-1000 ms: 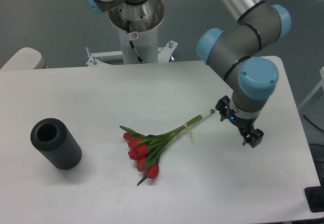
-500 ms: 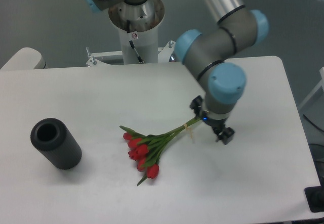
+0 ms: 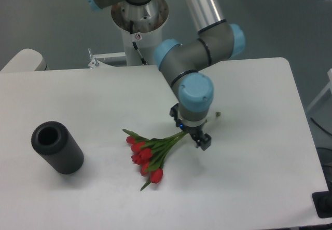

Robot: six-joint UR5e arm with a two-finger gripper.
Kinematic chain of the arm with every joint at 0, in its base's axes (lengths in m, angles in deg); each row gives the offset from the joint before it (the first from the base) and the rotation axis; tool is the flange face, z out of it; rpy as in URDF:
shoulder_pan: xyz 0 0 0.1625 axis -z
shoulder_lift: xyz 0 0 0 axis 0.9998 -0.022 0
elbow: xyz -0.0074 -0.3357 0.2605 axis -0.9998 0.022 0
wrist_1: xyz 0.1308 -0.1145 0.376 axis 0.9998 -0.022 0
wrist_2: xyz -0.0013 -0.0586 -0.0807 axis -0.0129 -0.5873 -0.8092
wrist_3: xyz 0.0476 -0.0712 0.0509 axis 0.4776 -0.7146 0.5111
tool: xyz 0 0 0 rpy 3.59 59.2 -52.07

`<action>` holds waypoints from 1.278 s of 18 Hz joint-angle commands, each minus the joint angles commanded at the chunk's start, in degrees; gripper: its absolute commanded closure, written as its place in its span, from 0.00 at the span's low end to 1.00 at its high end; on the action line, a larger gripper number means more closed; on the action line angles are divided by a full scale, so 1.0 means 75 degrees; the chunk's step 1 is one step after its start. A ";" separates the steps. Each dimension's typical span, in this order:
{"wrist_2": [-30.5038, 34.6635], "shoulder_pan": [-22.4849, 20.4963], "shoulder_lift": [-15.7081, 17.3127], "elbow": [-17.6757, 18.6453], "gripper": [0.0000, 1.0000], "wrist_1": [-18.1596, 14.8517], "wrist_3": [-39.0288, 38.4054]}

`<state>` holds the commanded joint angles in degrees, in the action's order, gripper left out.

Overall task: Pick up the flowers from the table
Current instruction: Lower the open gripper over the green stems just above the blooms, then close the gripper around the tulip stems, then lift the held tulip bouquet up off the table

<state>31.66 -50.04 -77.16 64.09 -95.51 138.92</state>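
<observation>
- Writing-wise there's basically nothing readable. Only a tiny round red-and-white sticker [image 3: 137, 36] on the arm's white base column [image 3: 139, 38], too small to make out.
- Counts: one bunch of flowers [image 3: 150, 154], one black cylinder [image 3: 56, 147], one arm.
- The bunch has something like five or six red buds, hard to be exact since they overlap.
- The flowers lie flat on the table [image 3: 78, 95], about mid-table and a bit toward the front.
- Long axis runs diagonally: red buds at the lower left, stems heading up and right, and the pale stem tip pokes out on the far side of the wrist.
- The gripper [image 3: 191, 133] sits right over the stems, pointing down. The fingers are spread, not pinching the stems.
- The cylinder lies well off to the left, open end facing up toward the camera.
</observation>
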 joint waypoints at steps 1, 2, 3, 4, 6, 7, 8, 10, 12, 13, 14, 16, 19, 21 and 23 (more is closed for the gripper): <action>-0.0047 0.0023 0.0000 0.0070 0.00 0.0059 -0.0094; -0.0117 0.0047 -0.0012 0.0117 0.00 0.0152 -0.0153; -0.0141 0.0047 -0.0023 0.0176 0.00 0.0281 -0.0165; -0.0129 0.0047 -0.0047 0.0269 0.00 0.0456 -0.0165; -0.0141 0.0059 -0.0070 0.0399 0.04 0.0832 -0.0235; -0.0152 0.0059 -0.0082 0.0387 0.10 0.0833 -0.0282; -0.0141 0.0070 -0.0082 0.0387 0.19 0.0845 -0.0317; -0.0129 0.0094 -0.0129 0.0387 0.34 0.0845 -0.0329; -0.0129 0.0117 -0.0141 0.0387 0.41 0.0868 -0.0399; -0.0118 0.0117 -0.0164 0.0399 0.42 0.0903 -0.0469; -0.0106 0.0141 -0.0199 0.0387 0.46 0.0903 -0.0493; -0.0106 0.0141 -0.0188 0.0376 0.58 0.0903 -0.0493; -0.0047 0.0152 -0.0199 0.0341 0.91 0.0903 -0.0586; -0.0035 0.0141 -0.0188 0.0329 1.00 0.0892 -0.0669; -0.0035 0.0117 -0.0106 0.0294 1.00 0.0857 -0.0611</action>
<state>31.40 -49.16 -77.95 66.29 -89.08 134.34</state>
